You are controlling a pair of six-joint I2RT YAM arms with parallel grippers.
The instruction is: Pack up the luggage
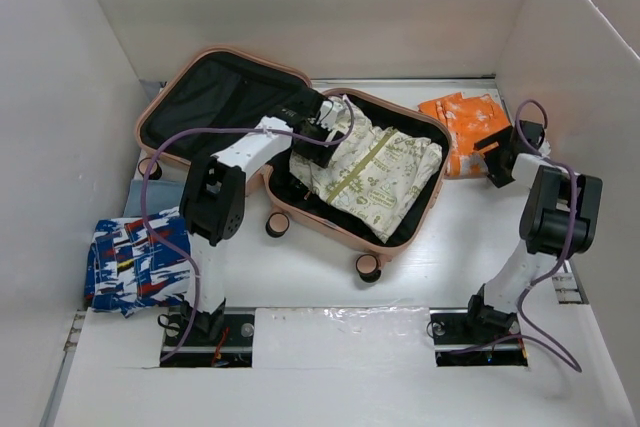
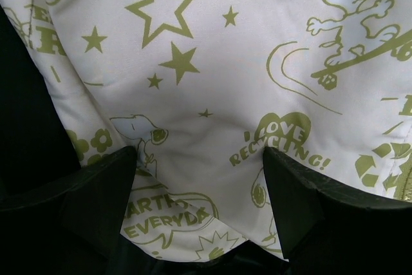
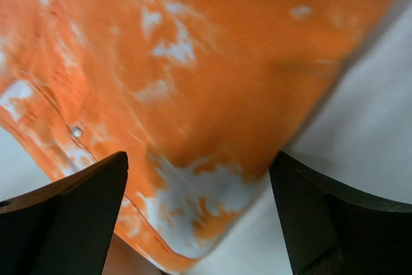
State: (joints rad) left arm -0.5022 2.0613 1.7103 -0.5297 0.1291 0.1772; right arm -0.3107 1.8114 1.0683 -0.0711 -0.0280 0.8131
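The salmon-pink luggage (image 1: 322, 228) lies open in the middle of the table, its black-lined lid flat to the back left. A white garment with green prints (image 1: 372, 172) fills the right half. My left gripper (image 1: 322, 135) hovers open over this garment's back-left edge. In the left wrist view both fingers straddle the printed cloth (image 2: 193, 94) and nothing is pinched between them (image 2: 201, 204). My right gripper (image 1: 497, 159) stands open at the near corner of a folded orange-and-white cloth (image 1: 462, 127). The right wrist view shows that corner (image 3: 193, 210) between the open jaws (image 3: 199, 217).
A folded blue, white and red patterned cloth (image 1: 135, 262) lies at the left near edge, with a pale blue item (image 1: 140, 197) behind it. White walls close in the table on the left, back and right. The luggage's black wheels (image 1: 368, 267) stick out toward me.
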